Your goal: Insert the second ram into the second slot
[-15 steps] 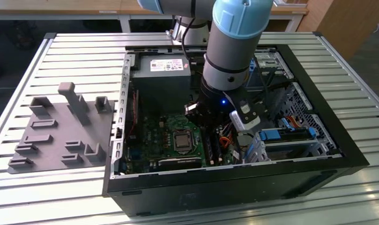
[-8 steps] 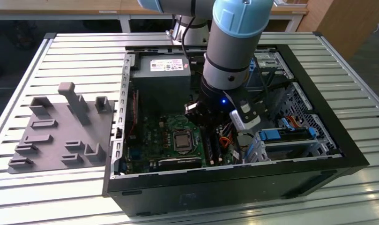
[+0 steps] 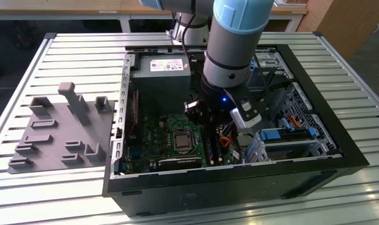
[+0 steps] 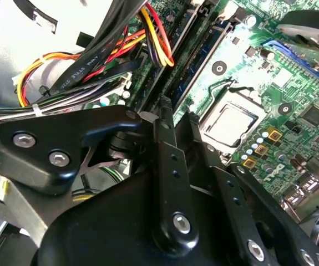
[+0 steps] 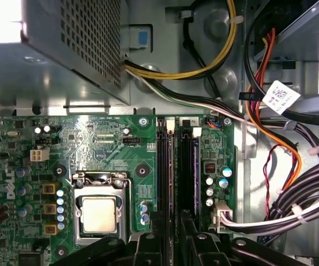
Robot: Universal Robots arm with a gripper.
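Observation:
My gripper (image 3: 208, 119) hangs inside the open computer case (image 3: 239, 183), low over the motherboard (image 5: 104, 149). It sits directly above the middle of the two long ram slots (image 5: 176, 166), beside the processor socket (image 5: 99, 213). In both wrist views the gripper (image 4: 176, 113) (image 5: 172, 241) lines up with those slots. A thin blue ram (image 4: 203, 61) stands on edge along one slot. I cannot tell whether it is fully seated or whether it touches the gripper.
The power supply (image 3: 161, 70) fills the case's far left corner. Bundled cables (image 4: 92, 61) crowd one side of the slots, and a drive bay with blue latches (image 3: 286, 136) lies at the exterior view's right. A grey holder plate (image 3: 58, 131) lies on the slatted table (image 3: 64, 56).

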